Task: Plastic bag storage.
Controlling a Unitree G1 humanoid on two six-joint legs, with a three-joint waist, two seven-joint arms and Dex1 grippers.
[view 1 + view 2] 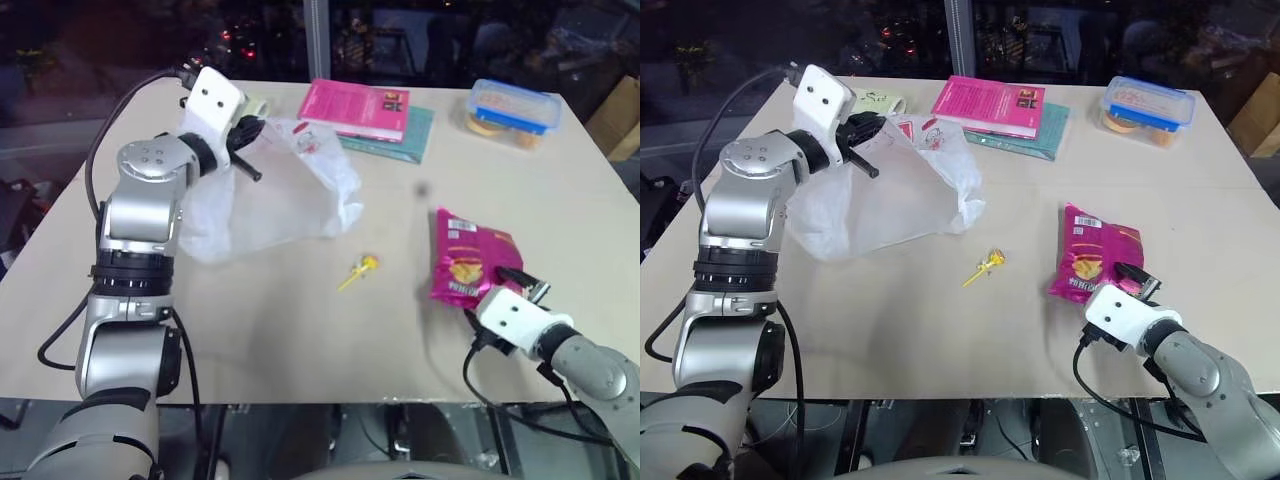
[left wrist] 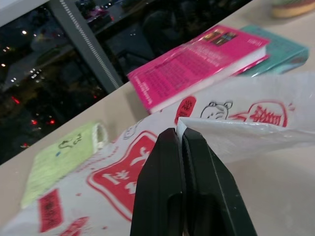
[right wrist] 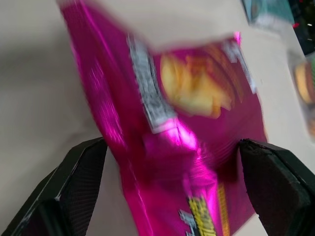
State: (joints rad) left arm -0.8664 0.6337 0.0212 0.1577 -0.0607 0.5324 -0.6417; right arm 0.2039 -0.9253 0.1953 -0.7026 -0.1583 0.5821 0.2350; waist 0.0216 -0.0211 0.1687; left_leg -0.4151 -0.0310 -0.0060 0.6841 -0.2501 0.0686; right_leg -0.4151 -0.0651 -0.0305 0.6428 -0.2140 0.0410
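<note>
Translucent-white film, crinkly, printed in red: the plastic bag (image 1: 885, 195) is lying on the beige table (image 1: 940, 330), beside the pink book (image 1: 990, 105), with its upper edge being pulled up off the surface.

Left gripper (image 2: 180, 135): fingers are pressing together on a thin fold of the bag's rim, pinching it, with the rest of the film hanging down and trailing onto the table.

Right gripper (image 3: 172, 162): fingers are standing spread wide, gripping nothing, on either side of the near end of the magenta snack packet (image 1: 1092, 255), well apart from the bag.

Other items, placed from the pink book:
- teal book (image 1: 1035, 135), lying directly under it;
- pale green card (image 1: 877, 101), just beside it, past the bag's raised edge;
- lidded box with blue rim (image 1: 1148, 108), well apart, toward the table's far corner;
- small yellow object (image 1: 985, 266), nearer the robot, just off the bag's loose corner.

Risks, as judged:
- the pinch is taking only a narrow strip of slick film, so the bag may be slipping free as it lifts;
- the thin film may be stretching or tearing at the pinch point;
- the trailing bulk may be dragging the yellow object or the card;
- the open right fingers may be closing on the snack packet instead of the bag.
</note>
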